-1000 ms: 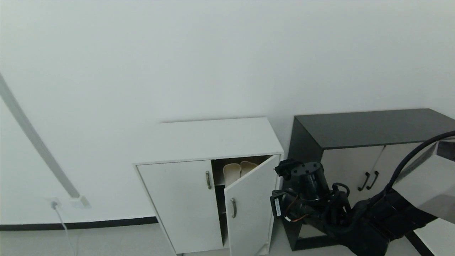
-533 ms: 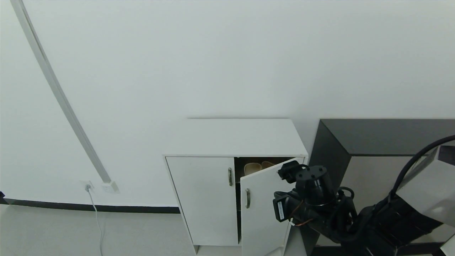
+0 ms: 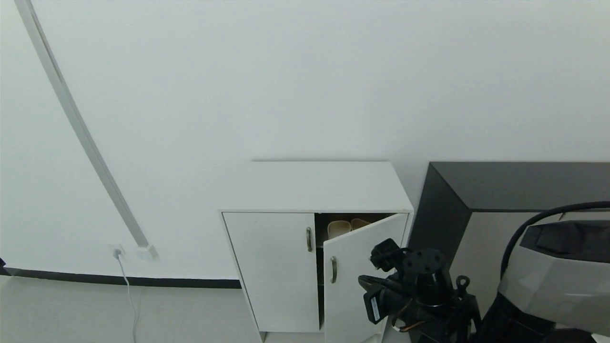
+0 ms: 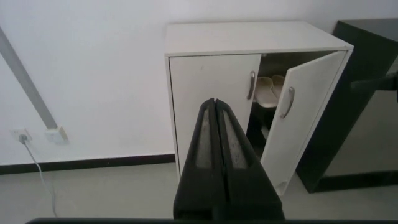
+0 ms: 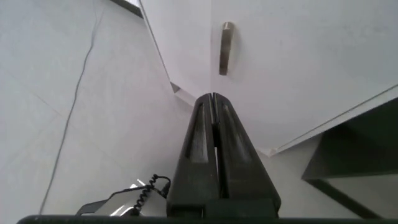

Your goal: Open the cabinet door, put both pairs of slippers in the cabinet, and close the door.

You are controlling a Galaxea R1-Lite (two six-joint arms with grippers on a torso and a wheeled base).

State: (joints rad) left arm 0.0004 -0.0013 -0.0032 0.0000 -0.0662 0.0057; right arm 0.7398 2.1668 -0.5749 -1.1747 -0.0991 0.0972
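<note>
- Fingers [image 4: 204, 143] of the left gripper [image 4: 214, 104] are pressed together on nothing, faced toward the white cabinet [image 3: 324, 186] across bare floor [image 4: 93, 193].
- Its left door [image 3: 271, 267] is shut; the right door [image 3: 350, 257] is left ajar, its free edge swung outward.
- Slippers [image 3: 339, 227] are seen on the upper shelf through the gap.
- The right gripper [image 5: 213, 99] is closed and empty, near the right door's handle [image 5: 226, 48], with the black cabinet [image 3: 476, 186] alongside.

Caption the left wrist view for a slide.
Left gripper, jaws shut, faces the cabinet; one door ajar, slippers on a shelf inside.
</note>
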